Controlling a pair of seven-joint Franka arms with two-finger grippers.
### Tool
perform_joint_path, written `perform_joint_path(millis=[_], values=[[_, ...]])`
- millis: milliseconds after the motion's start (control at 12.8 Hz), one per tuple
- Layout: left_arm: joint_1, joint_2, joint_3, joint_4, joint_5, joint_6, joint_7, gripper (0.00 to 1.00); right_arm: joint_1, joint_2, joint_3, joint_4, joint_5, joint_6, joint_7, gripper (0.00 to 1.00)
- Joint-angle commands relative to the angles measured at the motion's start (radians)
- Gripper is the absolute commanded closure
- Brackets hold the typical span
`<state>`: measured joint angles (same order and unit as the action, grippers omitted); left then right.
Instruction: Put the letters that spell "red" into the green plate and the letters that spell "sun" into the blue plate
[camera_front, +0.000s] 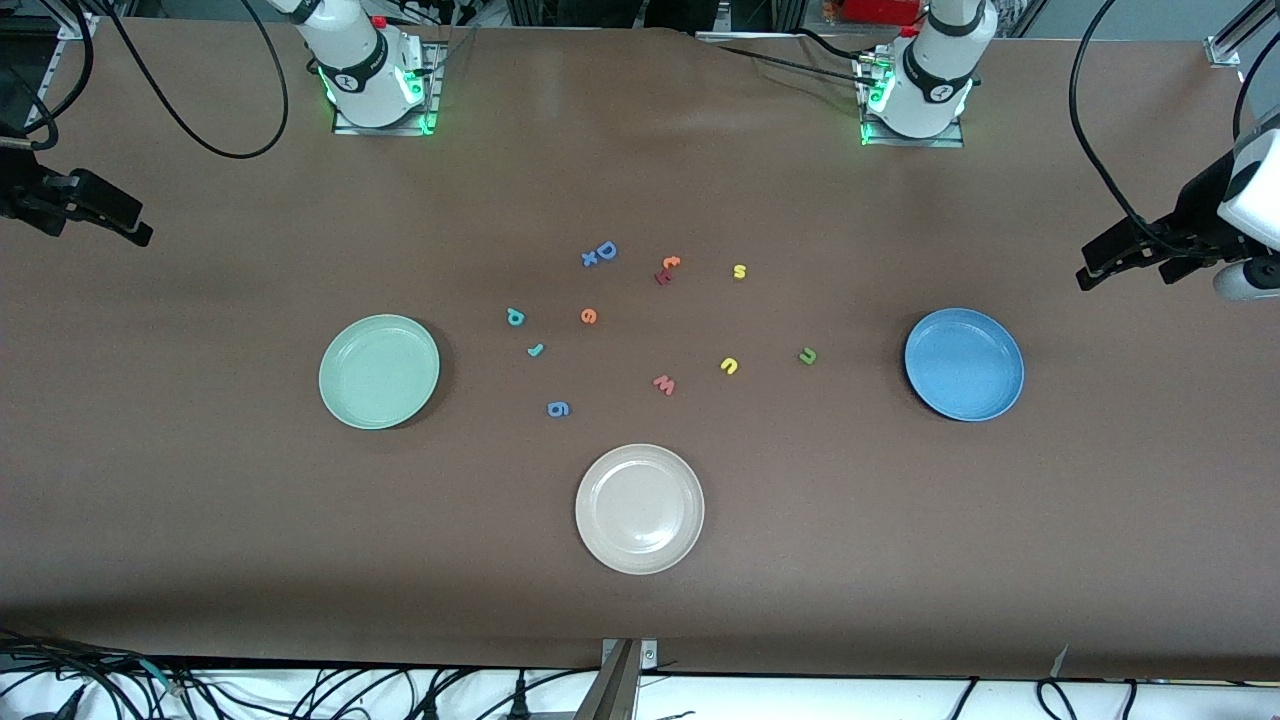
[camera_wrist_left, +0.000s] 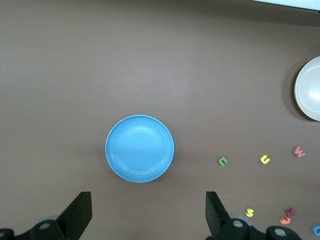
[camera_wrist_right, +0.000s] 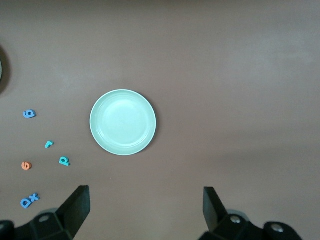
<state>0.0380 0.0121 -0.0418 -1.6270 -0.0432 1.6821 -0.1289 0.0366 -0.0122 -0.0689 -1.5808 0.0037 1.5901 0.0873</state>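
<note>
The green plate (camera_front: 379, 371) (camera_wrist_right: 123, 122) lies toward the right arm's end, the blue plate (camera_front: 964, 363) (camera_wrist_left: 139, 148) toward the left arm's end. Between them lie the teal d (camera_front: 515, 316), orange e (camera_front: 588, 316), teal r (camera_front: 535, 349), yellow s (camera_front: 739, 271), yellow u (camera_front: 729, 366) and dark green n (camera_front: 807, 355). My left gripper (camera_front: 1125, 272) (camera_wrist_left: 148, 210) hangs open and empty high over the table's end by the blue plate. My right gripper (camera_front: 95, 225) (camera_wrist_right: 145, 207) is open and empty high over the end by the green plate.
A beige-white plate (camera_front: 639, 508) sits nearer the front camera, midway between the two plates. Other letters lie among the task's ones: blue D (camera_front: 606, 250) with a blue x, orange t (camera_front: 671, 263), pink w (camera_front: 664, 384), blue 6 (camera_front: 558, 408).
</note>
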Motion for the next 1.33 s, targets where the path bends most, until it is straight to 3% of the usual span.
perform_joint_path(millis=[0, 1253], values=[[-0.006, 0.012, -0.003, 0.021, 0.009, -0.019, -0.006, 0.0, -0.012, 0.003, -0.041, 0.054, 0.018, -0.001, -0.001, 0.0], [-0.009, 0.011, -0.004, 0.019, 0.009, -0.028, -0.003, 0.0, -0.001, 0.021, -0.039, 0.055, 0.025, -0.076, -0.006, 0.0]])
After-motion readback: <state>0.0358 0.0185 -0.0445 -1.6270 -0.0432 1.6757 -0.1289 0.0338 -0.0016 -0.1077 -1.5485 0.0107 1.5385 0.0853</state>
